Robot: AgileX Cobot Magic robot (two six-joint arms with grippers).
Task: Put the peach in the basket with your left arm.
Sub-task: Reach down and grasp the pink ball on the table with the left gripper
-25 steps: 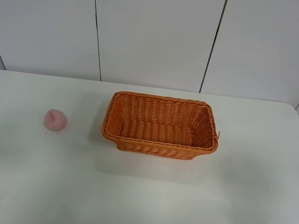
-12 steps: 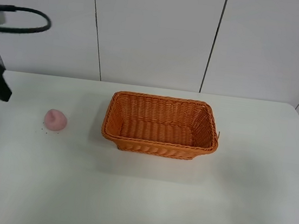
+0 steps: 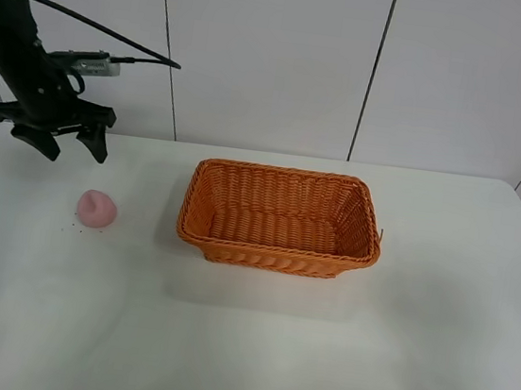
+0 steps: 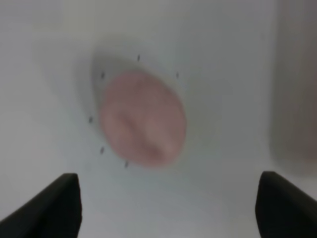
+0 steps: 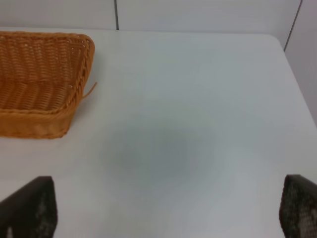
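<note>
The right gripper (image 5: 163, 210) does not show from the high camera. Its own camera shows its fingers spread wide with nothing between them, looking over bare table (image 3: 241, 354) towards one end of the basket (image 5: 42, 79).

Further in, on the left side of the table, the peach (image 3: 97, 208) rests on the surface with a few dark specks around it. It is well apart from the basket (image 3: 277, 256), which stands near the middle and looks to hold nothing.

Beyond the peach and a little to its left, the left gripper (image 3: 75, 151) hangs above the table, jaws wide and holding nothing. Its blurred wrist view puts the peach (image 4: 141, 116) ahead of the fingertips (image 4: 54, 203), not between them.

We judge the step in hand to be the approach for the grasp. To do it well, we should:
- Bring the gripper over the peach until the peach sits centred between the fingers.
- Go down with the jaws wide and stop just short of the table.
- Close on the broadest part, below the pointed top.
- Squeeze gently, since the lump looks as if it may give.
- Lift well clear of the braided rim before crossing to the basket.
</note>
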